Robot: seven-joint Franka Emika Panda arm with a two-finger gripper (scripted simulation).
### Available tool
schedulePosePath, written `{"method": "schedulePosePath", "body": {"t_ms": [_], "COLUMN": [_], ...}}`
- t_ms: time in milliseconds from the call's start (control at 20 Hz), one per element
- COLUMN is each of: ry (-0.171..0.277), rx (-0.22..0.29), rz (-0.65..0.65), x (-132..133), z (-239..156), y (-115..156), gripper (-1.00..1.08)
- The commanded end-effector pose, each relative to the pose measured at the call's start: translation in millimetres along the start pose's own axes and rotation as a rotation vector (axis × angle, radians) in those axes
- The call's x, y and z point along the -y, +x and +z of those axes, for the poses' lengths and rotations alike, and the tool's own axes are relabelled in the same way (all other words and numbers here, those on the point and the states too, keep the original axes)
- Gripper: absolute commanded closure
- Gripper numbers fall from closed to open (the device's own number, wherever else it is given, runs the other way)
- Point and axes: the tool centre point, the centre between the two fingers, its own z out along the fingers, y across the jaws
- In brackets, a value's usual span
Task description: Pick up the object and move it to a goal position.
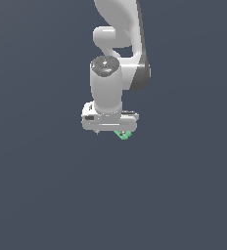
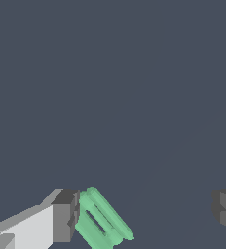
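In the exterior view, the white Panda arm [image 1: 116,53] is seen descending from the upper edge, with its wrist housing pointed downward and the pincer [image 1: 116,133] largely hidden beneath the pale hand block. A small green object [image 1: 124,134] is seen protruding just below the hand, close under the pincer and slightly toward the exterior view's right of its middle; its shape cannot be made out there, and the fingers themselves are not resolved. Nothing else is seen near the pincer, and the path around it is unobstructed. The background is rendered as a uniform dark slate-blue field, with no edge between surface and room discernible. In the wrist view, the pincer [image 2: 146,216] is shown widely spread: one grey fingertip [image 2: 65,215] is visible at one side and the other at the far side, with a broad gap between them. The green object [image 2: 101,220] is revealed as a ribbed, slotted piece lying tilted, just beside or touching the inner face of the first finger and well apart from the second. It is not clamped by both fingers. Whether it rests on the surface cannot be told. The same flat dark surface fills the remainder of that view.
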Motion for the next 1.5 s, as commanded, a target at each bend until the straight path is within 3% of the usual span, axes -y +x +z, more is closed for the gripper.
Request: {"method": "schedulePosePath", "body": {"t_ms": [0,450,750,1100,1450], "ry": [0.000,-0.006,-0.007,-0.012,-0.019], "rx": [0.000,0.028,0.027,0.025,0.021], "rz": [0.000,0.075,0.065,-0.022,-0.199], "x": [0.0,-29.3,-27.9,-19.5,-1.9], "z": [0.0,13.9,15.1,28.8,54.1], "y": [0.0,-8.0,-8.9,-20.5,-45.4], "gripper": [-0.92,-0.92,-0.92,-0.92,-0.92]}}
